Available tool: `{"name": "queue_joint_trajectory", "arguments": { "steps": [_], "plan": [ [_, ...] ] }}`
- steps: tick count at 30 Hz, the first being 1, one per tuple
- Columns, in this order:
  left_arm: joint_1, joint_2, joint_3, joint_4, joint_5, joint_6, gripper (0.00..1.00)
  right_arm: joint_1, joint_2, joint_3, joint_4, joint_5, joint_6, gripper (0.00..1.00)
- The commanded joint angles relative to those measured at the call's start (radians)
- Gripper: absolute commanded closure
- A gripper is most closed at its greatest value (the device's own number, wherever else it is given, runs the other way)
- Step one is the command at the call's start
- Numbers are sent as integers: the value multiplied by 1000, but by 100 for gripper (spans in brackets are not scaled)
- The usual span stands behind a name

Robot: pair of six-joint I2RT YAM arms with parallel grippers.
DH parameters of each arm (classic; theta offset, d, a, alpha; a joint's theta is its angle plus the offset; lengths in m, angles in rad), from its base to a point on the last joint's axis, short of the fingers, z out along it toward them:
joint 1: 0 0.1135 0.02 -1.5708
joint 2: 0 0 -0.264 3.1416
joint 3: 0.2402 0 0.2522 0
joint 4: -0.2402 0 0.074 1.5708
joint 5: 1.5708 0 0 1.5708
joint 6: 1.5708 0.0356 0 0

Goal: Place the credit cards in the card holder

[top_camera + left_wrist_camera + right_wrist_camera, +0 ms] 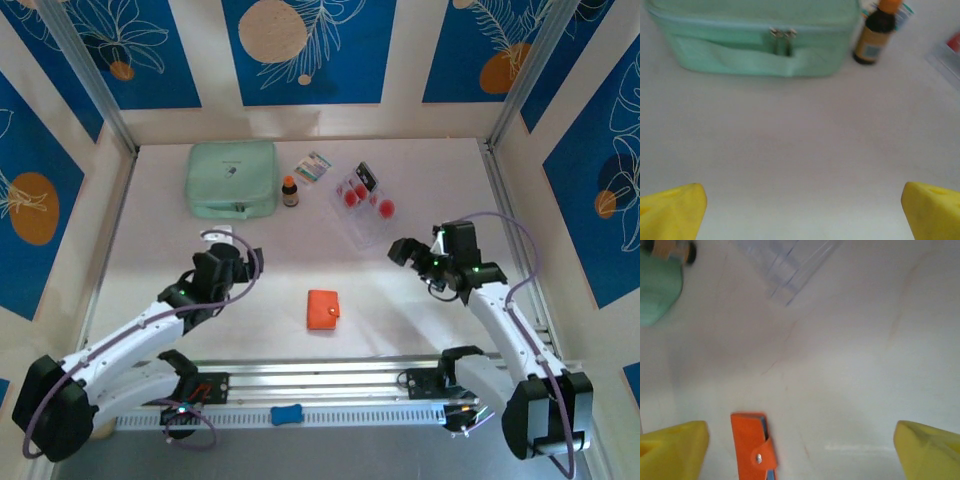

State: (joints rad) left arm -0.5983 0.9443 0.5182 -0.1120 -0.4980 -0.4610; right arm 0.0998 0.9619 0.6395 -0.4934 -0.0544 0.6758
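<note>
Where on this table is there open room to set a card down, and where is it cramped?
Bare table runs across the middle, between the green pouch and the orange wallet, and on both sides of the wallet. The back strip is crowded: pouch, bottle, packet and tray sit close together.

The far band of the table (300,250) is taken up by a row of obstacles. The mint-green pouch (233,178) stands at far left, with a small dark bottle (290,191) just beside its right end. A patterned packet (313,167) lies just beyond the bottle, and a clear plastic tray lies to the right of these. Nearer than that row, bare surface is left as far as the metal rail (330,385). In the middle the closed card holder (323,309) lies flat, with open room on every side. Passage is bounded left, right and far by the walls (300,125).
</note>
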Motion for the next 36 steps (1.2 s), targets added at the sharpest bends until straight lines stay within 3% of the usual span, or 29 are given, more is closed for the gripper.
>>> {"name": "queue_joint_trajectory", "arguments": {
  "steps": [1,8,12,15,21,29,32,36],
  "plan": [
    [76,-15,-4,89,-40,130,0,-68,28,52,15,98,-49,1],
    [291,62,2,238,15,245,0,-149,216,74,246,359,-98,1],
    [373,138,-26,364,39,311,0,-149,352,115,325,510,-130,1],
    [424,203,-26,377,62,322,0,-152,440,118,394,553,-187,1],
    [484,295,-84,511,94,352,0,-143,488,23,620,456,-313,1],
    [491,447,-96,765,198,427,0,-124,499,-41,870,241,-435,1],
    [491,493,-83,821,228,474,0,-101,520,-27,888,199,-507,1],
    [493,591,-148,1042,262,490,0,-98,534,-24,916,153,-554,1]
  ]
}}
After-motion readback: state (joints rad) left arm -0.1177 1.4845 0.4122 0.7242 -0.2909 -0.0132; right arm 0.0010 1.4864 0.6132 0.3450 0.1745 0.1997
